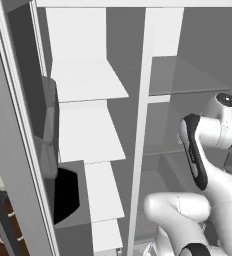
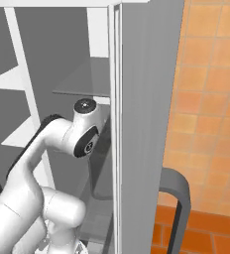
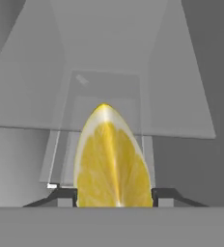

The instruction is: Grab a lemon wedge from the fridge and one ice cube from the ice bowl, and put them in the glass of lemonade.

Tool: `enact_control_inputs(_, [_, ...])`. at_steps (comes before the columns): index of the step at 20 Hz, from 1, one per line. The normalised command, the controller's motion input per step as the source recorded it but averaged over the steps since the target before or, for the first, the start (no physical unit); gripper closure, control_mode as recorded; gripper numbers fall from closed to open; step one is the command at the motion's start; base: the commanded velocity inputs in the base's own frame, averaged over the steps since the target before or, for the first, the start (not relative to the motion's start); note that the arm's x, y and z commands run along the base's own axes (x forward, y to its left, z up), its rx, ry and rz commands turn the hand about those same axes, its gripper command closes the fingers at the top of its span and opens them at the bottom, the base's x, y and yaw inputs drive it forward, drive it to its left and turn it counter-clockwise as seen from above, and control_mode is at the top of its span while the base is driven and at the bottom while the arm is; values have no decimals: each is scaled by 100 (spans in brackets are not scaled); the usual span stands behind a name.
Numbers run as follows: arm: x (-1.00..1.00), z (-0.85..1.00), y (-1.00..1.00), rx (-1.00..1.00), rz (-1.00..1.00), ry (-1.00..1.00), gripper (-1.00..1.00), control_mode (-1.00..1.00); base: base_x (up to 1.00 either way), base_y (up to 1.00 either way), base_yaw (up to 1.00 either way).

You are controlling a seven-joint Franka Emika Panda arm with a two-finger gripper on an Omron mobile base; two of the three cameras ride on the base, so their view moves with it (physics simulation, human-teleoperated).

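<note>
You are looking into the open fridge [image 1: 138,125], its light-grey interior split by a white vertical divider, with white shelves stepping down on the left and grey, glassy shelves on the right. In the left base view your white arm [image 1: 208,165] rises from the lower right and bends forward into the right-hand compartment, its wrist in sight just short of the picture's right edge below the upper grey shelf. A dark, angular shape sits at the far left on the inside of the fridge door. In the right base view the same arm [image 2: 62,139] comes up from the lower left and reaches in behind the edge of the fridge's grey side wall, so the hand itself is hidden there; an orange tiled wall [image 2: 206,99] stands to the right, and a dark grey curved bar [image 2: 179,198] shows low down beside the fridge. The hand view gives you the close look — the lemon wedge [image 3: 113,159], bright yellow with a pale rind along its curved edge, stands point-up right between the two dark fingertips of the gripper [image 3: 113,195]. The tips sit against either side of the wedge, jaws closed to its width and holding it. Behind the wedge lie a grey shelf and the fridge's back wall
</note>
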Motion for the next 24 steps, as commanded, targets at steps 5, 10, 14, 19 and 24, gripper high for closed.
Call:
enact_control_inputs(5, [-80,100,81,-4,1,0,100,-100,0,0,0])
enact_control_inputs(10, [-100,100,43,0,0,0,100,-100,0,0,0])
enact_control_inputs(14, [-100,76,12,0,0,0,100,-100,0,0,0])
enact_control_inputs(19, [-24,19,1,0,0,-3,100,-100,0,0,0])
enact_control_inputs(24, [0,0,0,0,0,0,100,100,-11,-2,-1])
